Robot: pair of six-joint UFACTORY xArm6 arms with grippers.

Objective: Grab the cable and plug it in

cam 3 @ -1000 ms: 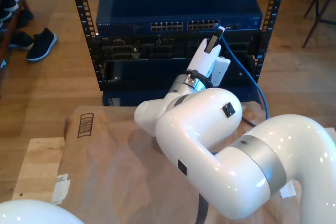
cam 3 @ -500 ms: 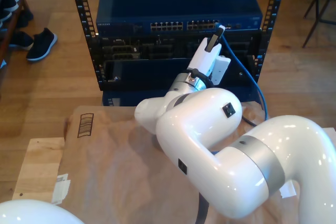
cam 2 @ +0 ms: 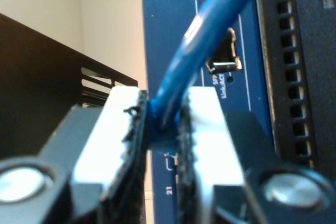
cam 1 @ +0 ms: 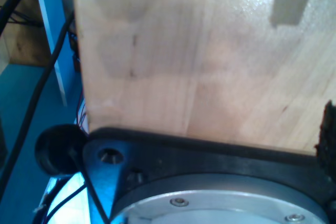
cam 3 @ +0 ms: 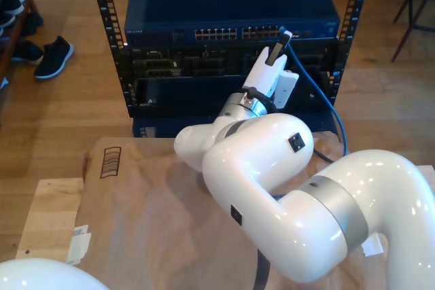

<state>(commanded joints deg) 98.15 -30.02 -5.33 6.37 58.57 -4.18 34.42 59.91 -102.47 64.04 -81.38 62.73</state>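
The cable [cam 2: 210, 30] is thin and bright blue. Its end is pinched between the black pads [cam 2: 134, 145] of my second gripper [cam 2: 160, 124], which is shut on it. Just ahead is the blue network switch face with an open port [cam 2: 223, 61]. In the exterior view my second gripper [cam 3: 281, 42] reaches up to the right end of the switch's port row [cam 3: 262, 32]. From there the cable [cam 3: 319, 93] trails down toward the exterior view's right. Whether the plug touches a port cannot be told. The first wrist view looks at a wooden board [cam 1: 210, 51] and a black base plate [cam 1: 173, 150].
The switch [cam 3: 231, 15] sits in a black rack [cam 3: 109, 39] on a wood floor. The large white arm [cam 3: 306, 202] stands over a brown paper-covered table [cam 3: 136, 215]. Shoes [cam 3: 53, 56] lie at the exterior view's left. Black cables [cam 1: 31, 77] hang beside the board.
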